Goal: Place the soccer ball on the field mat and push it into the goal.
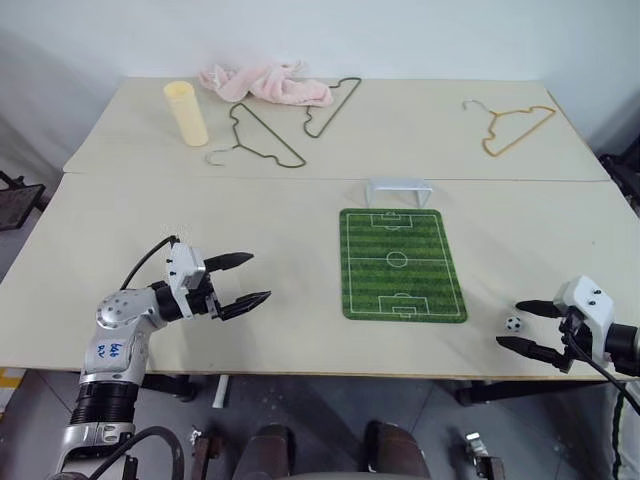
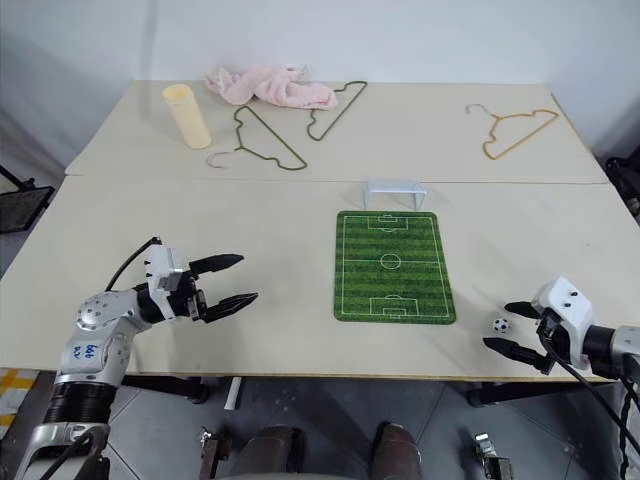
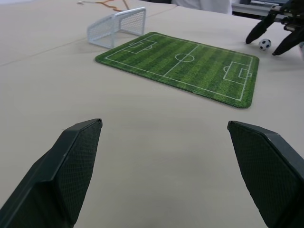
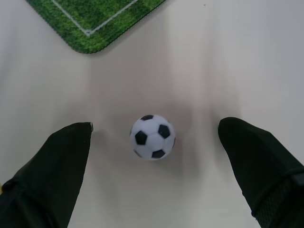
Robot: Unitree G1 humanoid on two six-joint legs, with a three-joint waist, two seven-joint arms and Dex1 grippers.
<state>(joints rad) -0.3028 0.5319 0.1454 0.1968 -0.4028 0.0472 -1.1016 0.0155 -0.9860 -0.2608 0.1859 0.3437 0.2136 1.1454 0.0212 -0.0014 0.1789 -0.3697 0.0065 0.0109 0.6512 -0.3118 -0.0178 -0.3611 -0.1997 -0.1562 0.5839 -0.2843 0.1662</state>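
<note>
One ball [image 4: 152, 137], white with black patches: on the bare table [image 1: 260, 240], just right of the mat's [image 1: 400, 262] near right corner, not yet on the turf.

One mat, green, pitch lines white: flat at centre table, long axis running near to far.

One goal [image 1: 398, 189], white frame: at the mat's far end, mouth facing the pitch.

Right gripper [image 1: 524, 324]: fingers spread wide, one on each side of the ball, neither touching it.

Left gripper [image 1: 247, 279]: fingers wide, nothing between them, hanging over bare table well left of the mat.

Far side, not in play: cup [image 1: 186, 113], pink cloth [image 1: 264, 82], three hangers [image 1: 262, 136].

Step in hand, as judged: the pick-up, fingers staged round the ball. Next move calls for closing squarely on so small and round a thing, which could squirt out, then carrying it left onto the turf.
</note>
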